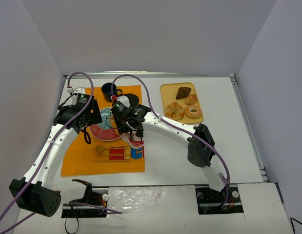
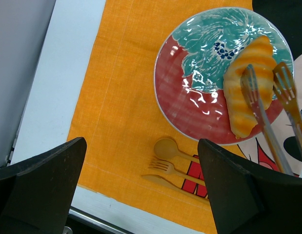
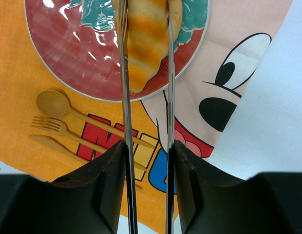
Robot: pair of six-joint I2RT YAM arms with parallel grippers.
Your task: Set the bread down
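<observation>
Right tool (image 3: pixel 147 146) clenched on tongs (image 3: pixel 122 73) clasping bread (image 3: pixel 146 39) over plate (image 3: pixel 58 53), left tool (image 2: pixel 142 146) released

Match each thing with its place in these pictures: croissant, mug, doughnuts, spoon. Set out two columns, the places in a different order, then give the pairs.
Things
1 croissant
2 mug
3 doughnuts
4 spoon

Places
A on the tray
B beside the fork, on the mat
C between the tongs, over the plate
D at the mat's far edge

Pairs: 1-C; 2-D; 3-A; 4-B
</observation>
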